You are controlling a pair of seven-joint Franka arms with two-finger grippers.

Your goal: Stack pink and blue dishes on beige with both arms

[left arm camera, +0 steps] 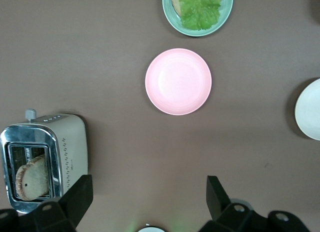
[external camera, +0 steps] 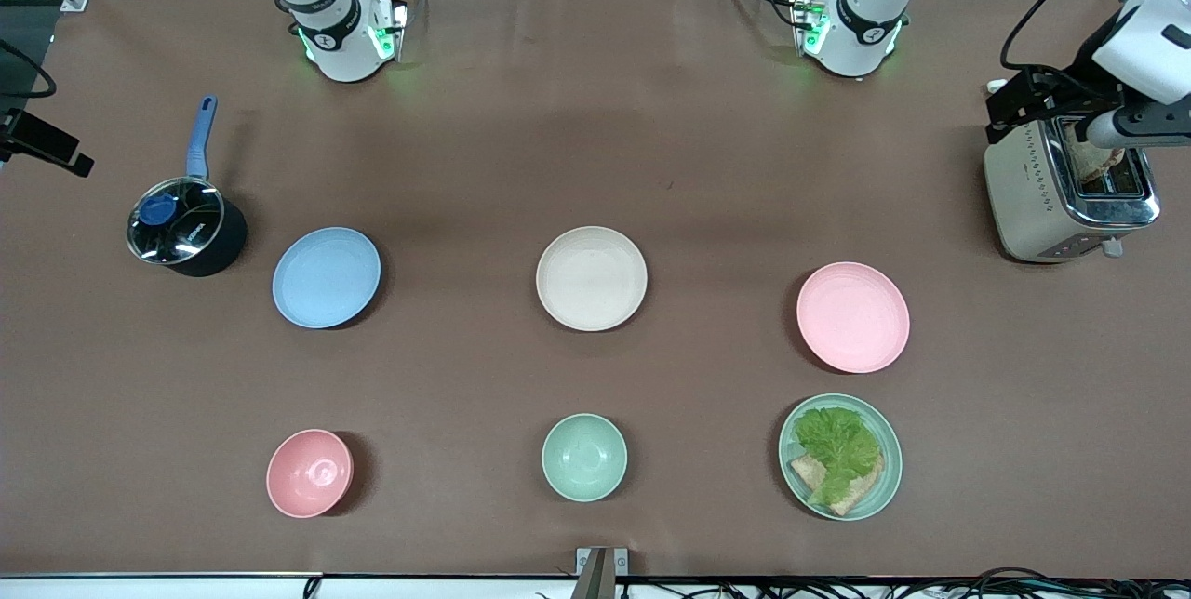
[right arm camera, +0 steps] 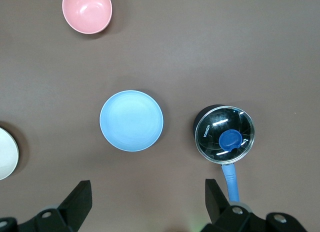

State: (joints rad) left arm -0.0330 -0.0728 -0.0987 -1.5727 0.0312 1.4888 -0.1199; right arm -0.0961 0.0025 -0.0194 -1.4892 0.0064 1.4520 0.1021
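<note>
1. Table: brown surface, with both arm bases along the edge farthest from the front camera. No stacking has been done.
2. Toaster: stands at the left arm's end, with bread in a slot. It is not a task item.
3. Saucepan: glass-lidded, blue-handled, at the right arm's end, just beside the blue plate. Risk — a wide approach to that plate could clip the pan or its handle.
4. Beige plate: mid-table and bare; this is the stacking target.
5. Pink plate: toward the left arm's end, well apart from the beige plate. The green plate with lettuce and bread lies near it, closer to the front camera.
6. Blue plate: toward the right arm's end, well apart from the beige plate.
7. Pink bowl and green bowl: nearest the front camera. Both are distractors; picking the pink bowl instead of the pink plate would be an error.
8. Left gripper: high over the table between toaster and pink plate, fingers spread wide, holding nothing.
9. Right gripper: high over the blue plate's area, fingers spread wide, empty.
10. Judged hazards: the shallow rims offer little to pinch, so a plate may slip or tilt — and both arms converging on the beige plate together could collide.
</note>
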